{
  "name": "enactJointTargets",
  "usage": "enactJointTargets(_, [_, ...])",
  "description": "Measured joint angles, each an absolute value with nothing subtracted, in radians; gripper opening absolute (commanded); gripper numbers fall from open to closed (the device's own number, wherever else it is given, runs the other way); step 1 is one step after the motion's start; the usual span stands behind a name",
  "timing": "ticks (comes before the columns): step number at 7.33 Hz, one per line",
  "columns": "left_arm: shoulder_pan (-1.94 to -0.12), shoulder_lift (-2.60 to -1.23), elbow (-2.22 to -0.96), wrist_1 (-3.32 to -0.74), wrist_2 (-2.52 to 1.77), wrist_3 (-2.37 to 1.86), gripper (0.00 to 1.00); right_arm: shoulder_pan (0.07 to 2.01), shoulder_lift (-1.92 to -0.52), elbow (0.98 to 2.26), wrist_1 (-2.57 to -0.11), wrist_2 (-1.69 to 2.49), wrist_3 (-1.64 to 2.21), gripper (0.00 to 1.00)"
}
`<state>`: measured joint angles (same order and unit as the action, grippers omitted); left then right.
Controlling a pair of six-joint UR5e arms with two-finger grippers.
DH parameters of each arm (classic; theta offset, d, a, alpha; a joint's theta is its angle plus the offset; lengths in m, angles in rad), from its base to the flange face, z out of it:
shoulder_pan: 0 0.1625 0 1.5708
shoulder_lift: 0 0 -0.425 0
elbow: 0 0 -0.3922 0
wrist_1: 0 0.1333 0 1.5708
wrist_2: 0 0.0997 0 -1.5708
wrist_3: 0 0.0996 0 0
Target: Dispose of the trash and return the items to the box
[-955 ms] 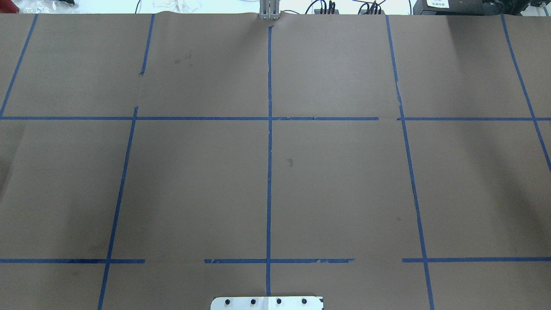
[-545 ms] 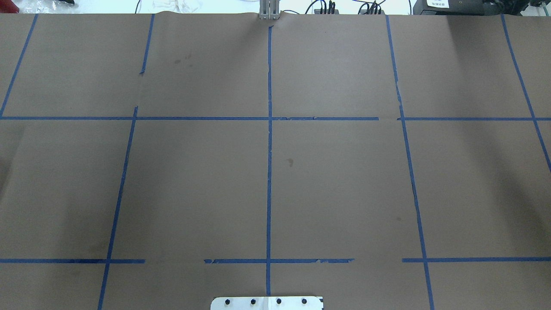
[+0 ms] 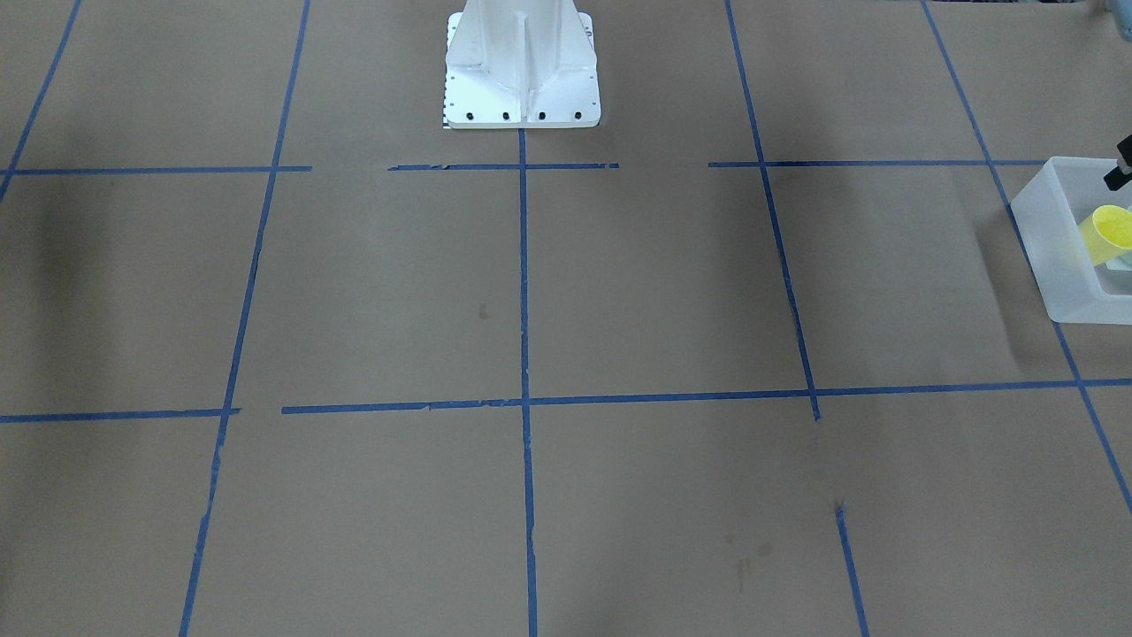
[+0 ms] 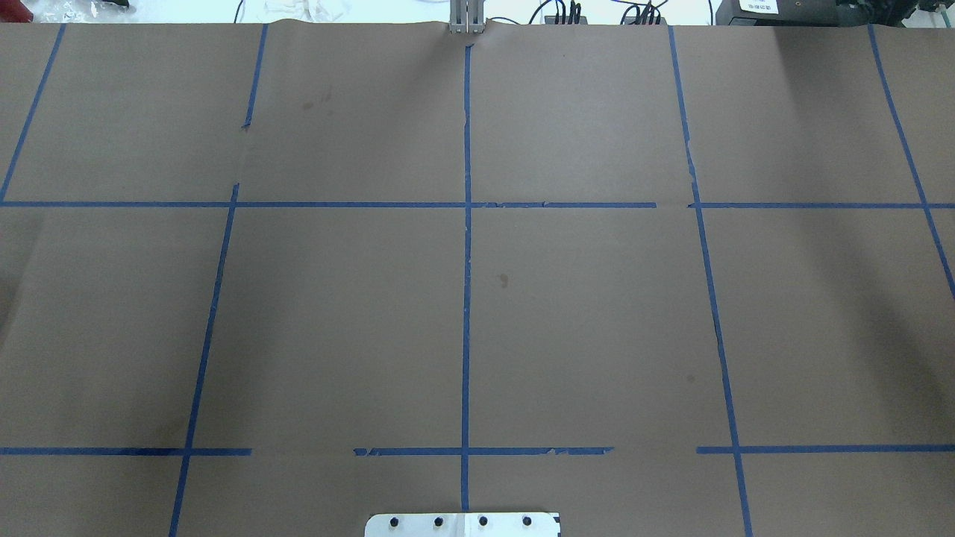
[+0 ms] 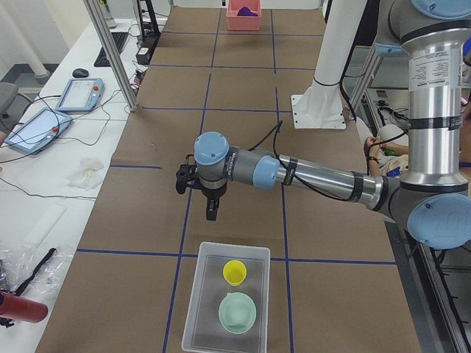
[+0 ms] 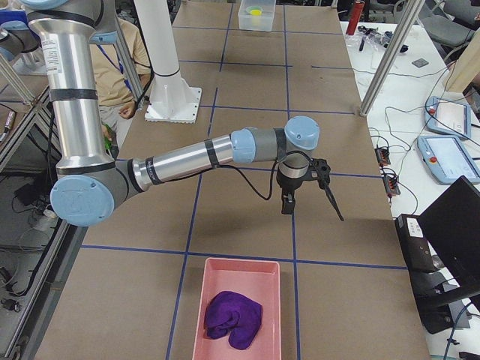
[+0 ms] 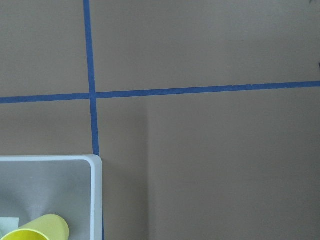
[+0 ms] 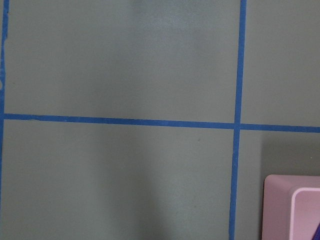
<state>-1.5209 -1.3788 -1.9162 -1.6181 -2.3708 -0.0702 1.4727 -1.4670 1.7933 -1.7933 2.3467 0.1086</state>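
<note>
The frosted white box (image 5: pixel 197 309) stands on the brown paper at the table's left end. The yellow cup (image 5: pixel 235 272) and the mint-green bowl (image 5: pixel 237 312) are inside it. The box (image 3: pixel 1057 239) and cup (image 3: pixel 1110 232) also show at the right edge of the front view, and the left wrist view shows a box corner (image 7: pixel 95 190) with the cup (image 7: pixel 37 231). My left gripper (image 5: pixel 210 209) hangs above the table just beyond the box; it is open. My right gripper (image 6: pixel 304 199) hangs above the table near the pink tray; I cannot tell its state. No trash shows.
A pink tray (image 6: pixel 193 300) holding a purple cloth (image 6: pixel 232 319) stands at the table's right end; its corner (image 8: pixel 280 200) shows in the right wrist view. The white pedestal base (image 3: pixel 522 71) stands at the robot's side. Tablets and cables lie on the side bench (image 5: pixel 44 125).
</note>
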Motion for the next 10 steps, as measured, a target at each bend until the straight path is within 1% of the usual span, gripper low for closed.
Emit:
enactJointTargets(2, [-1.57,-1.339,-1.903,-1.619,-2.315,0.069,1.0,1.473,-1.472,1.798,-1.793,2.347,0.106,1.0])
enactJointTargets(5, [-1.573,-1.336,-1.882,-1.627,-2.427,-0.046,1.0,1.474,-1.482,1.793,-1.793,2.34,0.086,1.0])
enactJointTargets(6, [-1.57,-1.337,-1.881,-1.636,-2.404,-0.059,1.0,1.474,-1.483,1.791,-1.792,2.339,0.083,1.0])
enactJointTargets(8, [-1.566,-1.332,-1.876,-1.678,-2.339,-0.028,1.0,1.472,-1.484,1.769,-1.778,2.342,0.08,1.0])
enactJointTargets(10, [-1.565,-1.33,-1.87,-1.706,-2.326,-0.019,1.0,1.469,-1.489,1.72,-1.77,2.344,0.031,1.0])
